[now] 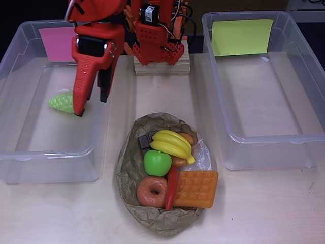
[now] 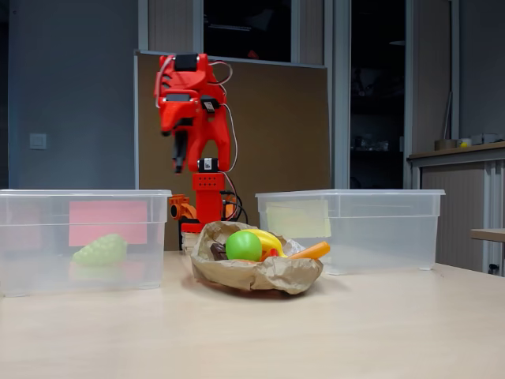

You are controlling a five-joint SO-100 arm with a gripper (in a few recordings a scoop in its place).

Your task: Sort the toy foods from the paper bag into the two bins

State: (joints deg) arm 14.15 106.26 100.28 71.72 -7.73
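My red gripper [image 1: 91, 104] hangs open and empty above the left bin [image 1: 12, 152], well clear of its rim in the fixed view [image 2: 180, 158]. This bin [image 2: 31, 237] carries a pink label [image 1: 57, 43]. The light-green grapes [image 1: 61, 101] [image 2: 100, 250] lie on its floor just left of my fingertips. The right bin [image 1: 264, 137] [image 2: 379, 229] has a yellow-green label [image 1: 241, 36]. Between the bins, the crumpled paper bag [image 1: 129, 173] [image 2: 260, 276] holds the banana [image 1: 172, 144], green apple [image 1: 157, 162] [image 2: 243, 245], donut [image 1: 151, 191], red chili [image 1: 171, 189], waffle [image 1: 197, 188] and chocolate bar [image 1: 144, 141].
The arm's base stands on a wooden block [image 1: 162, 66] at the back, between the two bins. Bare light wooden tabletop [image 1: 264, 208] stretches in front of the bins and the bag.
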